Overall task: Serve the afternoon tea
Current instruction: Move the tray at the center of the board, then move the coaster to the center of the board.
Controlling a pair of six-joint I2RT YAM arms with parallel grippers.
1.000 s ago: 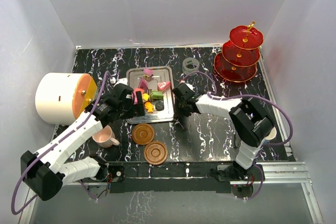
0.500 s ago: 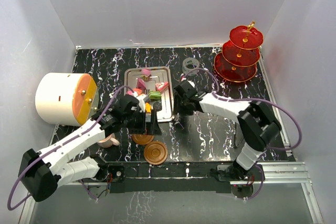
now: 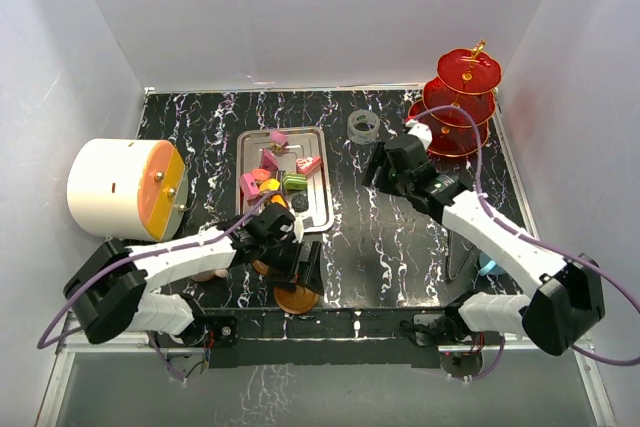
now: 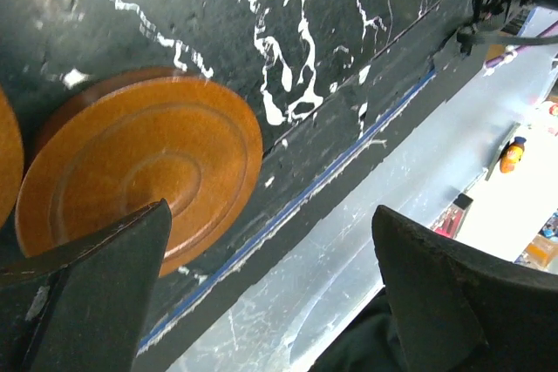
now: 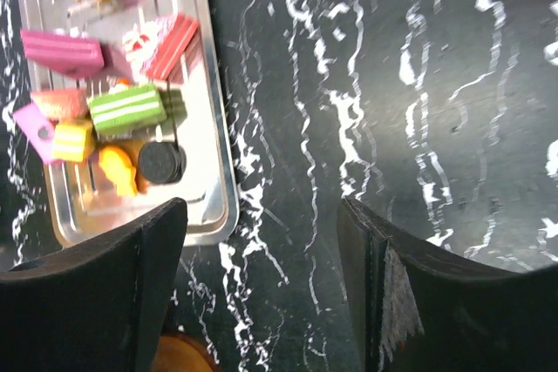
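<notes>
From above, the red stand (image 3: 455, 97) at the back right has no sweets on it. The sweets (image 3: 295, 182) all lie in the silver tray (image 3: 318, 212), so nothing is served yet. The left gripper (image 3: 303, 269) hangs over the brown saucers (image 3: 297, 297).

In the left wrist view, its jaws are wide open and empty above one bare saucer (image 4: 139, 172).

In the right wrist view, the right gripper (image 5: 261, 289) is partly open and holds nothing, beside the silver tray (image 5: 209, 189).

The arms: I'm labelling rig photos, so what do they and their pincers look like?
Left arm and right arm: white tubular links, black joints, a purple cable looped alongside each. Left pincer and right pincer: broad matte-black fingers.
</notes>
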